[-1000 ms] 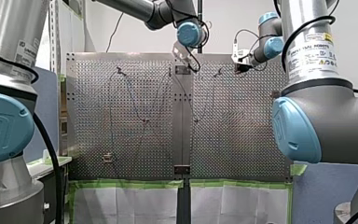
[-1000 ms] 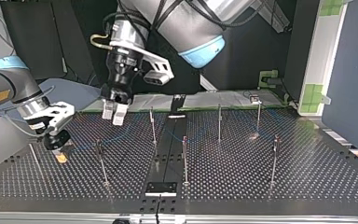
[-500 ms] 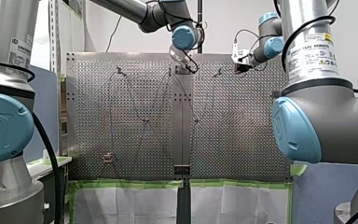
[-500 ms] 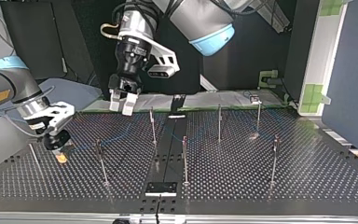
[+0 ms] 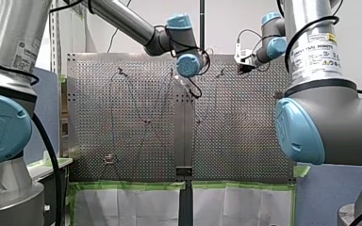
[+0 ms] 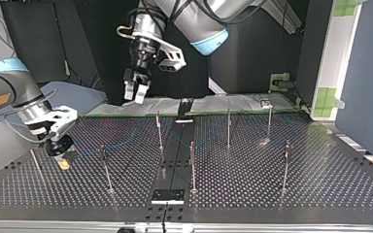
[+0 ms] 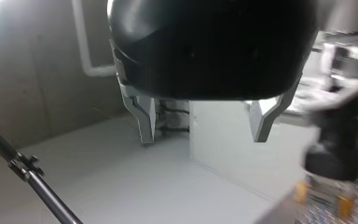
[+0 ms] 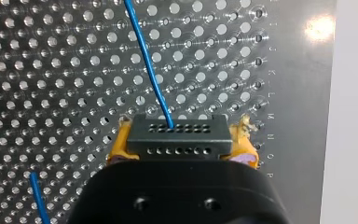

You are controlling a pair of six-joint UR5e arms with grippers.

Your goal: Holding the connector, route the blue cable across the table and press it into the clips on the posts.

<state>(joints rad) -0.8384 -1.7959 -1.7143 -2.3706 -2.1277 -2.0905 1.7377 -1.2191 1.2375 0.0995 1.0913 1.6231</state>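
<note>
In the right wrist view my right gripper (image 8: pixel 181 150) is shut on the black connector (image 8: pixel 177 133), which sits between its yellow pads (image 8: pixel 121 147). The blue cable (image 8: pixel 147 56) leaves the connector over the perforated plate. At the top view's left this gripper (image 6: pixel 63 162) stands low on the table. The cable (image 6: pixel 126 139) runs faintly between the thin posts (image 6: pixel 159 128). My left gripper (image 6: pixel 134 99) hangs open and empty above the table's far edge. Its own view shows its metal fingers (image 7: pixel 145 122) spread wide with nothing between them.
Several thin clip posts (image 6: pixel 192 165) stand across the perforated table (image 6: pixel 320 194). A small black bracket (image 6: pixel 167 195) sits at the near middle edge. In the left wrist view a dark rod (image 7: pixel 32 179) passes beside the fingers, and my right gripper (image 7: pixel 324 205) shows at the side.
My left gripper has moved down and drifted toward the top view's right and back, staying open. My right arm has not moved.
</note>
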